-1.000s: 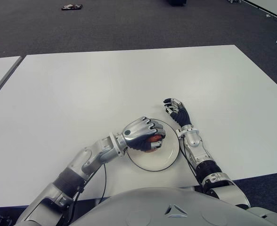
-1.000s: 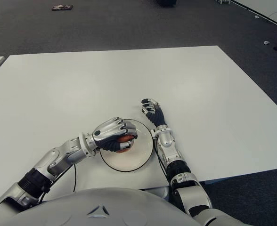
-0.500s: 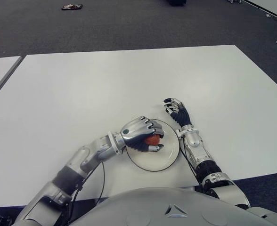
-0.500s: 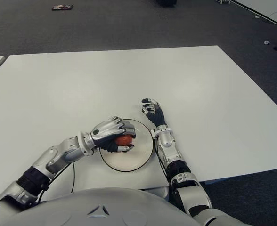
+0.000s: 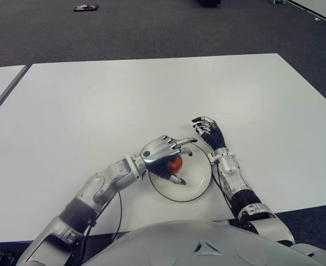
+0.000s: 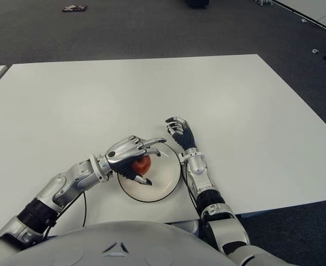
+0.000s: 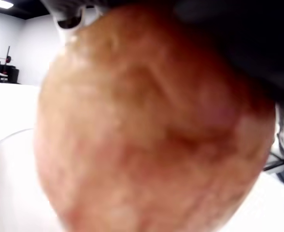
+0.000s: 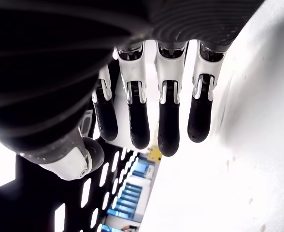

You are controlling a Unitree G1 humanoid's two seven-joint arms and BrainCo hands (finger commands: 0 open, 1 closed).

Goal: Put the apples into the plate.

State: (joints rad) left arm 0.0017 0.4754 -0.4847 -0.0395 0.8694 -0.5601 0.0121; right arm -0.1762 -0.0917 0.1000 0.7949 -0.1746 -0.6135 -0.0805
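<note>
One round, mottled red apple sits on the smooth white plate beneath the left hand's splayed, empty fingers; right hand beside, loosely open.

Both eye views look forward and down from the robot's head onto the white worktop, set slightly apart sideways, and they share nearly the whole scene: the plate near the robot, both arms, and the dark floor at the far side. The left wrist view sits so close to the apple that it fills the picture. The right wrist view looks closely along the right hand above the worktop.
</note>
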